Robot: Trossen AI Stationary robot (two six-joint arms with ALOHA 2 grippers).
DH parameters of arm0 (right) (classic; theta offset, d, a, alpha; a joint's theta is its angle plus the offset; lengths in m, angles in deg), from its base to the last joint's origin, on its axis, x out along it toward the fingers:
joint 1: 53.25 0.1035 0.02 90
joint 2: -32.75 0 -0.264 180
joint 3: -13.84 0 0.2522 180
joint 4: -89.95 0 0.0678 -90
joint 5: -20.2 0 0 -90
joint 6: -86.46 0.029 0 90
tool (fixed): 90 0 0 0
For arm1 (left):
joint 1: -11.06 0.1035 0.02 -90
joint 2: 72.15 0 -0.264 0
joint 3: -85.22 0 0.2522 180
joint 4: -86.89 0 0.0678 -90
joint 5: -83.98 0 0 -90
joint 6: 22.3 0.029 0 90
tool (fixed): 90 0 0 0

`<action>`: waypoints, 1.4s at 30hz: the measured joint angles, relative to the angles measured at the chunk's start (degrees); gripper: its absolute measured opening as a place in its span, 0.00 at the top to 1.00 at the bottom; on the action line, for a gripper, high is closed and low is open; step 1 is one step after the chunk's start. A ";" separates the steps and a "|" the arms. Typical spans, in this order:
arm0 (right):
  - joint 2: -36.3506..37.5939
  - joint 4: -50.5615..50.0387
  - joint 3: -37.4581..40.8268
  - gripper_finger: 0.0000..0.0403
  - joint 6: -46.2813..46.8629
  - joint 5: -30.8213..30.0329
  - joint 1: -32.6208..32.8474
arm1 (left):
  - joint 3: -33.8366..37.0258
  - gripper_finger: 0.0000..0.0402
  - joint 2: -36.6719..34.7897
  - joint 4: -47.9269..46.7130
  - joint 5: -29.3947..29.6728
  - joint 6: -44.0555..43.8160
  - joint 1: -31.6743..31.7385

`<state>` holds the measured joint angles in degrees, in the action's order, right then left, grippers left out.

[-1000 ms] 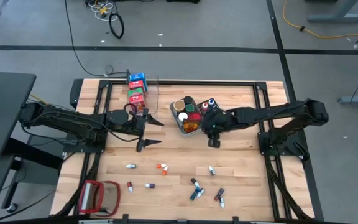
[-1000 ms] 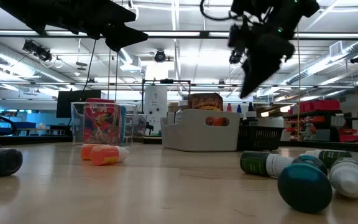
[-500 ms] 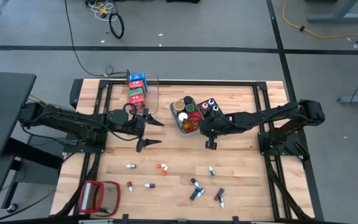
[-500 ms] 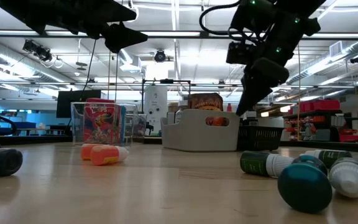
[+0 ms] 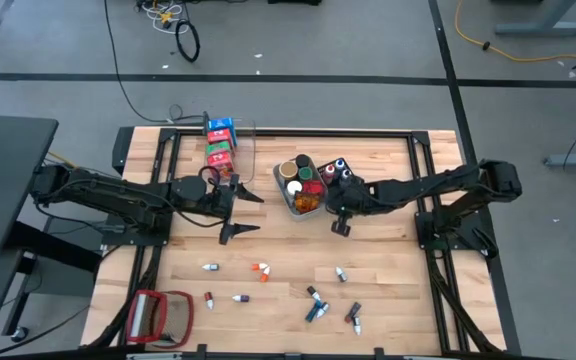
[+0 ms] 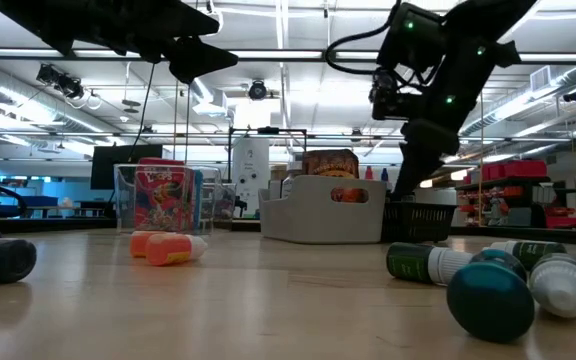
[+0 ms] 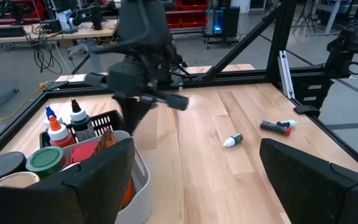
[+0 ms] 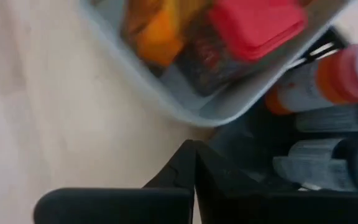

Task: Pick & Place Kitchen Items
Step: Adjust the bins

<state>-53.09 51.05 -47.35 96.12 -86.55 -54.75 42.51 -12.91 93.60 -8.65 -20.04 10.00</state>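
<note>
Wooden planks make up the table [image 5: 388, 270], and both dark arms reach in over it from opposite sides. The right gripper [image 5: 340, 222] hangs just beside the near corner of the grey bin [image 5: 286, 200] and the black bin [image 5: 351, 172] that stand touching each other; its fingers look pressed together with nothing between them, their tips pointing down close to the wood. Round jars and tins [image 5: 297, 172] fill the grey bin, and small bottles with coloured caps [image 5: 336, 168] stand upright in the black one. The left gripper [image 5: 238, 211] waits left of the bins, its fingers spread wide and empty. Behind it a clear bin [image 5: 249, 140] holds a row of blue, red and green cartons [image 5: 220, 146]. More tiny bottles [image 5: 313, 302] lie scattered on their sides across the front of the table, among them an orange-capped one [image 6: 168, 247]. A red-framed flat object [image 5: 156, 317] lies at the front left corner.
</note>
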 joint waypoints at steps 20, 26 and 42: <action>-2.62 21.47 0.29 1.00 -10.67 2.25 -2.49 | 0.00 0.12 0.00 0.04 0.00 0.13 0.00; -4.87 26.36 0.29 1.00 -14.96 3.90 -3.38 | 0.00 0.12 -0.02 0.09 0.00 0.12 0.01; -2.13 3.38 -3.41 0.99 -6.77 6.27 -2.03 | 0.00 0.12 0.00 0.04 0.00 0.11 0.02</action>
<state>-55.23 54.42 -50.75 89.35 -80.28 -56.78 42.51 -12.91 93.65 -8.65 -19.93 10.02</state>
